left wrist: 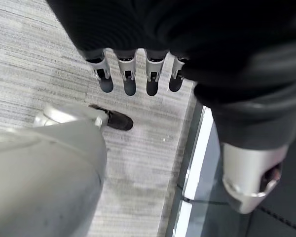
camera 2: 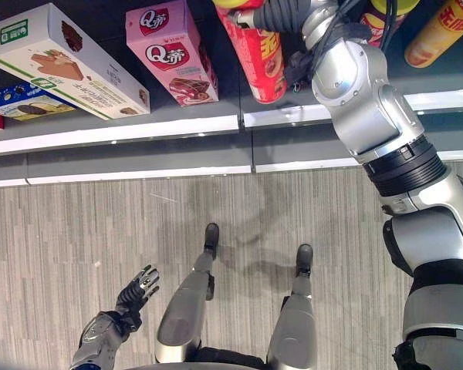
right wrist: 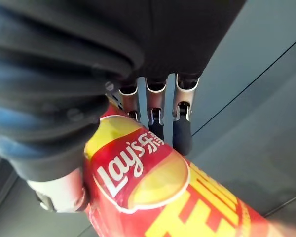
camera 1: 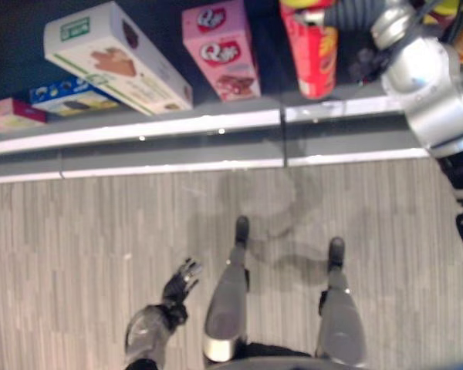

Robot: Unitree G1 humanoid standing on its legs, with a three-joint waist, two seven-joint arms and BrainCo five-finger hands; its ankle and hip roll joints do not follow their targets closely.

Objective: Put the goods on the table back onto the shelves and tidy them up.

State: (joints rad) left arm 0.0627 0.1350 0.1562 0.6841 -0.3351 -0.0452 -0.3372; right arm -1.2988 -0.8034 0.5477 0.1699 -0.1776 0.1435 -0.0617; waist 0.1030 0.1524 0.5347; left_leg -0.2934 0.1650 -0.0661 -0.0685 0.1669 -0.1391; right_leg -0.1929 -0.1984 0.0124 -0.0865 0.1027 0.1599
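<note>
A red chips can is held in the air over the grey shelf, right of the middle. My right hand reaches in from the right and holds the can's upper end. In the right wrist view its fingers curl over the can, with the thumb on the other side. My left hand hangs low over the floor, far from the shelf, holding nothing. Its fingers are straight in the left wrist view.
On the shelf, left of the can, stand a pink snack box, a large white and green box, a blue box and a flat pink box. An orange can stands at the far right. Grey plank floor lies below.
</note>
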